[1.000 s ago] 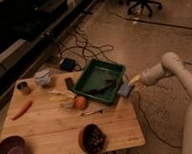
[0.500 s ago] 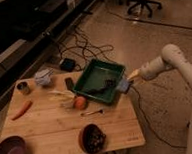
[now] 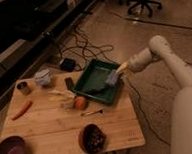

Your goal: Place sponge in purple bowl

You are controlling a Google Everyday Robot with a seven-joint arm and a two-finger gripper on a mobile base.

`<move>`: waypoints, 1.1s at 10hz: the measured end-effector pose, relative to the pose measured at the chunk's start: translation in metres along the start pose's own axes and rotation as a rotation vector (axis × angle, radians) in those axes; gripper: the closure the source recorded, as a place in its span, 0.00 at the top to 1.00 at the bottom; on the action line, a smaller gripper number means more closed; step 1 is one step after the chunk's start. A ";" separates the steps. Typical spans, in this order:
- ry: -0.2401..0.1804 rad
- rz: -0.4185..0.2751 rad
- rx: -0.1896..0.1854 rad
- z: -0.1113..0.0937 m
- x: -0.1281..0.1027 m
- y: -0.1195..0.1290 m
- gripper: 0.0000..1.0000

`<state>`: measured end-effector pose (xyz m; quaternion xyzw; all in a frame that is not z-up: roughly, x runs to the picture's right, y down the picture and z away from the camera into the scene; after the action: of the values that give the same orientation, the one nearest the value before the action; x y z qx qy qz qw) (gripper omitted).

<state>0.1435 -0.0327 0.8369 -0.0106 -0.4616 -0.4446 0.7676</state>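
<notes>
Sponge [image 3: 111,79] being gripped by a robot arm over a green tray [image 3: 96,81].
The end effector [image 3: 117,73] is reaching in from the right and is shut on the blue-grey sponge, holding it above the tray's right edge at the back of the wooden table [image 3: 53,130]. The purple bowl [image 3: 10,152] is sitting well apart at the table's front left corner, with a dark brown bowl [image 3: 93,139] standing near the front edge.

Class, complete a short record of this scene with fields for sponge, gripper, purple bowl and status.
sponge: blue-grey, held over the right rim of the green tray
gripper: shut on sponge, at tray's right side
purple bowl: near left corner of table, far from sponge
status: sponge not yet in bowl
</notes>
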 end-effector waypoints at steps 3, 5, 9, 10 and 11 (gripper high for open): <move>-0.047 -0.097 -0.032 0.037 -0.008 -0.053 0.00; -0.083 -0.169 -0.069 0.066 -0.026 -0.085 0.00; -0.153 -0.342 -0.184 0.121 -0.087 -0.129 0.00; -0.149 -0.386 -0.205 0.125 -0.102 -0.134 0.00; -0.131 -0.427 -0.220 0.122 -0.114 -0.139 0.00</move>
<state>-0.0585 0.0125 0.7703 -0.0254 -0.4509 -0.6426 0.6189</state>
